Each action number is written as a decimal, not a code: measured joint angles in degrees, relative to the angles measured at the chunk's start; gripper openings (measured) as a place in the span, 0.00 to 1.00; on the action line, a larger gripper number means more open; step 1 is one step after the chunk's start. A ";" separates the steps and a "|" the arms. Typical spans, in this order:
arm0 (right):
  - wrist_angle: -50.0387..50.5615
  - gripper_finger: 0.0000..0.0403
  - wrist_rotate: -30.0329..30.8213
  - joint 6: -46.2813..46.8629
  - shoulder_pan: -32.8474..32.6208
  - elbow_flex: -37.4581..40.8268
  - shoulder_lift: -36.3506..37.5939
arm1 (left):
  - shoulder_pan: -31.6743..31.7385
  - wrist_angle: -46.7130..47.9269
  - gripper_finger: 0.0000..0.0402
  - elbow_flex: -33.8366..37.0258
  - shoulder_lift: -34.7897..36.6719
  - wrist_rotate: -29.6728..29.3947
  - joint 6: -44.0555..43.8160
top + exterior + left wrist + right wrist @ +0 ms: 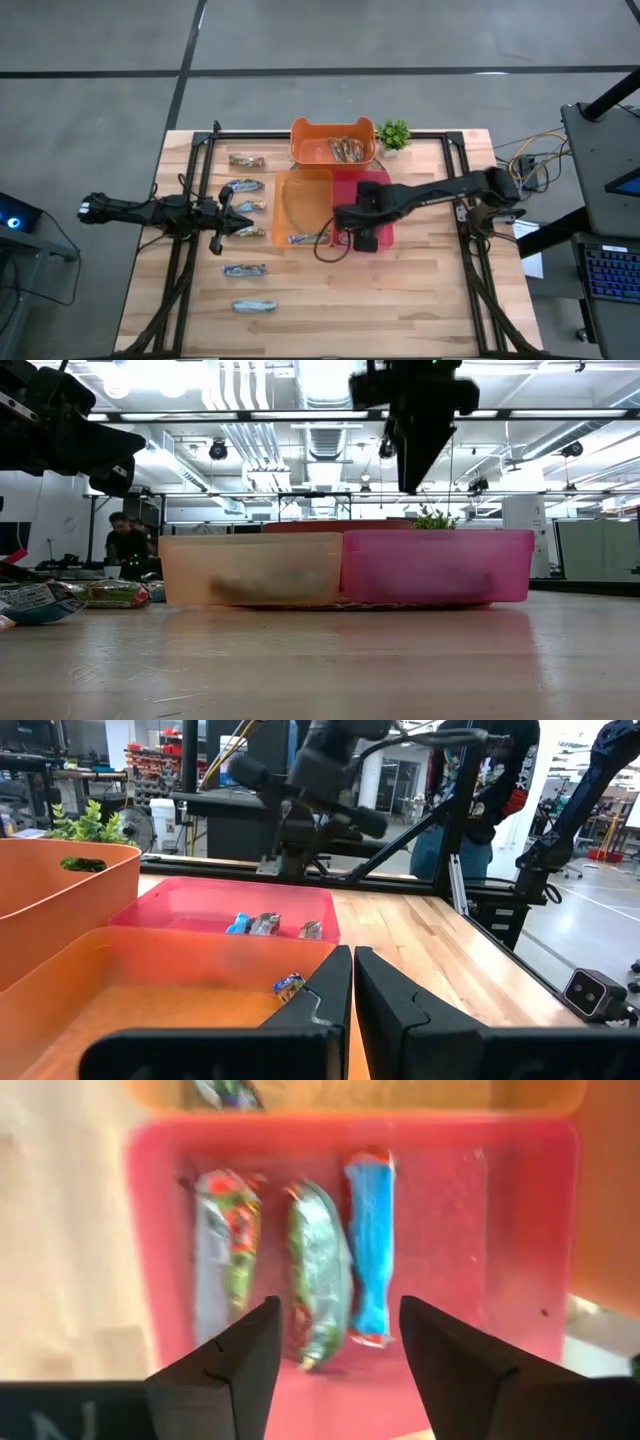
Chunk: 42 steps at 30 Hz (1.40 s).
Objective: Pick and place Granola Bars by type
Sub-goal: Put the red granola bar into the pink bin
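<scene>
The right gripper (335,1345) hangs open and empty right above the flat pink plastic bin (520,1230). Three shiny wrapped granola bars (320,1270) lie straight below, side by side, long ends pointing away from the fingers.

Three bins (310,200) cluster mid-desk (400,300), one (333,142) behind the other two, a plant (394,133) at its right. Three bars (320,1270) lie side by side in the right bin (480,1210); loose bars (245,270) lie left of the bins
</scene>
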<state>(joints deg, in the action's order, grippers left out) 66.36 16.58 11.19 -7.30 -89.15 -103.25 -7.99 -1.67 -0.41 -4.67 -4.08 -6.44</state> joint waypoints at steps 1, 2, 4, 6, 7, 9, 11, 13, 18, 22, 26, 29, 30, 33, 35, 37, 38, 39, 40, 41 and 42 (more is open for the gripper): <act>-0.36 0.50 0.00 0.73 -0.77 0.20 0.41 | 0.02 0.00 0.00 -0.02 0.02 0.00 0.00; -0.89 0.51 0.02 1.41 -1.53 0.39 0.82 | 0.02 0.00 0.00 -0.02 0.02 -0.02 0.00; -2.92 0.55 0.00 2.41 -3.18 0.42 1.34 | 0.01 0.00 0.00 -0.01 0.00 -0.02 -0.01; -4.98 0.59 -0.13 2.74 -4.96 0.49 1.90 | 0.01 0.00 0.00 -0.02 0.02 0.00 0.00; -6.42 0.61 -0.17 2.88 -5.81 0.49 2.07 | 0.02 0.00 0.00 -0.01 0.00 -0.01 0.00; -9.38 0.66 -0.22 3.01 -7.33 0.49 2.45 | 0.00 0.00 0.00 0.00 0.02 0.00 0.00; -12.45 0.70 -0.16 3.16 -8.74 0.49 2.52 | 0.02 0.00 0.00 0.00 0.00 0.00 0.00; -15.24 0.75 -0.10 3.74 -10.13 0.50 2.52 | 0.02 0.00 0.00 -0.01 0.02 -0.01 0.00; -25.16 0.83 -0.09 4.49 -13.38 1.28 2.67 | 0.00 0.00 0.00 -0.02 0.01 0.00 0.00; -36.94 0.88 -0.06 4.51 -14.89 4.61 3.46 | 0.00 0.00 0.00 0.00 0.00 0.00 0.00; -46.91 0.90 -0.05 4.58 -15.29 10.49 5.52 | 0.00 0.00 0.00 0.00 0.02 0.00 0.00; -52.58 0.89 0.12 5.53 -15.19 15.17 7.88 | 0.02 0.00 0.00 -0.01 0.02 -0.01 -0.01; -54.85 0.89 0.18 5.52 -15.14 16.55 8.66 | 0.02 0.00 0.00 -0.01 0.02 -0.01 0.00; -62.16 0.89 0.17 5.29 -15.16 20.95 11.69 | 0.02 0.00 0.00 -0.01 0.02 -0.02 0.00; -67.72 0.89 0.13 5.42 -15.20 23.92 13.73 | 0.02 0.00 0.00 -0.02 0.00 -0.02 0.00; -71.88 0.89 0.12 5.69 -15.22 27.36 16.01 | 0.02 0.00 0.00 -0.02 0.02 -0.02 0.00; -74.18 0.89 0.13 5.75 -15.20 28.81 16.96 | 0.02 0.00 0.00 0.00 0.00 0.00 0.00; -76.29 0.89 0.13 5.74 -15.20 30.40 17.98 | 0.02 0.00 0.00 -0.01 0.00 -0.01 0.00; -77.34 0.89 0.13 5.60 -15.19 32.05 19.13 | 0.02 0.00 0.00 -0.01 0.02 -0.01 0.00; -77.79 0.89 0.15 5.24 -15.18 33.49 20.19 | 0.01 0.00 0.00 -0.02 0.01 0.00 0.00; -78.40 0.89 0.24 4.93 -15.10 34.70 21.18 | 0.01 0.00 0.00 -0.02 0.00 -0.02 0.00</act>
<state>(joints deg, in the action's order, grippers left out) -12.03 16.82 16.12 -22.40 -54.46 -82.06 -7.98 -1.67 -0.43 -4.67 -4.10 -6.44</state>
